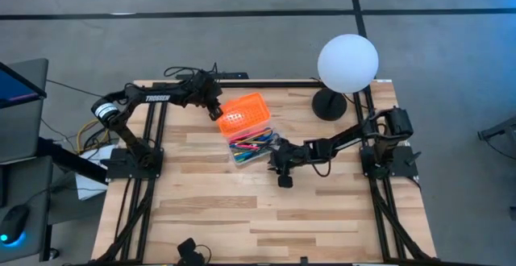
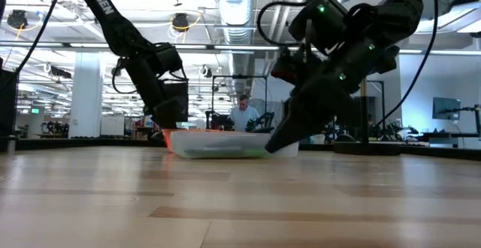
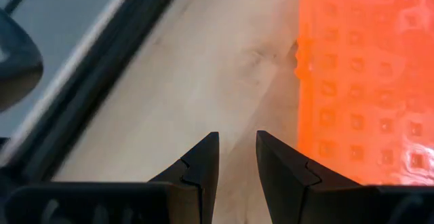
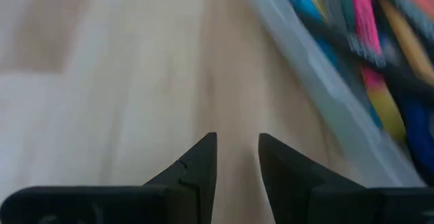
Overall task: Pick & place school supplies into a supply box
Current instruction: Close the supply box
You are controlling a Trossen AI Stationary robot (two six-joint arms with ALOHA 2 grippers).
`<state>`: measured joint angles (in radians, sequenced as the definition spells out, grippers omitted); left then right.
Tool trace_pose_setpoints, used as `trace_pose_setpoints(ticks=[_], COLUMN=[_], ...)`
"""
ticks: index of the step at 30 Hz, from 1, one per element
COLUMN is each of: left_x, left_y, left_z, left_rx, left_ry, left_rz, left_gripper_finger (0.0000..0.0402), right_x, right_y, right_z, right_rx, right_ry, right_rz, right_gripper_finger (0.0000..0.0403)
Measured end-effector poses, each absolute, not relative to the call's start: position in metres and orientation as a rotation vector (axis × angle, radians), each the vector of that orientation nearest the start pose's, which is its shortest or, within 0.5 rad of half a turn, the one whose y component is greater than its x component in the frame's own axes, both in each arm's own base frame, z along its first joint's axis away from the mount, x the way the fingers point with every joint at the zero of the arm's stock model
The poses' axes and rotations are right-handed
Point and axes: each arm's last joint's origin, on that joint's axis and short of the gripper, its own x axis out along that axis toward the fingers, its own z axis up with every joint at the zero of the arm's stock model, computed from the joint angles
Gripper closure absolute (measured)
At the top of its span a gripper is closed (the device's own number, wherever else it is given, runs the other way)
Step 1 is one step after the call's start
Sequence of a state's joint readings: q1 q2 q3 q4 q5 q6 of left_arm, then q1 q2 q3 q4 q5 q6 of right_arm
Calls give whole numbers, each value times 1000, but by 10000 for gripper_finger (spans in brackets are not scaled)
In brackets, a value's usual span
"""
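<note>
Dark fingers (image 4: 203, 166) of the right gripper (image 1: 282, 168) stand slightly apart, holding nothing, just beside the clear supply box (image 1: 250, 141), which sits mid-table filled with the school supplies (image 1: 252, 143) (pink, yellow, blue and green among them). At the box's far side its orange lid (image 1: 243, 113) lies open. Beside that lid hovers the left gripper (image 1: 214, 109), fingers slightly apart over bare wood.
</note>
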<state>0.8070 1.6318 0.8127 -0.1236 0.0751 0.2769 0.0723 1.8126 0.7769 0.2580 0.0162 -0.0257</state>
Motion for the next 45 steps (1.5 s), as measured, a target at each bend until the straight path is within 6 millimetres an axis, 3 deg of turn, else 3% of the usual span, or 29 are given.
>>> trace_pose_setpoints(ticks=[5, 12, 31, 38, 45], left_x=[215, 215, 224, 228, 231], left_y=[218, 215, 193, 182, 176], left_z=[141, 126, 123, 122, 121], left_rx=[-185, -240, -258, -262, -266], left_ry=[949, 996, 1070, 1102, 1116], left_rz=[470, 378, 233, 184, 159], left_gripper_finger=[308, 308, 308, 308, 308], right_x=[321, 319, 304, 284, 270], right_y=[22, 23, 28, 36, 36], right_z=[106, 105, 103, 113, 111], right_rx=[-37, -32, -30, -109, -112], right_ry=[869, 890, 1014, 1064, 1061], right_rz=[-61, -85, -264, -392, -460], right_gripper_finger=[301, 301, 301, 301, 301])
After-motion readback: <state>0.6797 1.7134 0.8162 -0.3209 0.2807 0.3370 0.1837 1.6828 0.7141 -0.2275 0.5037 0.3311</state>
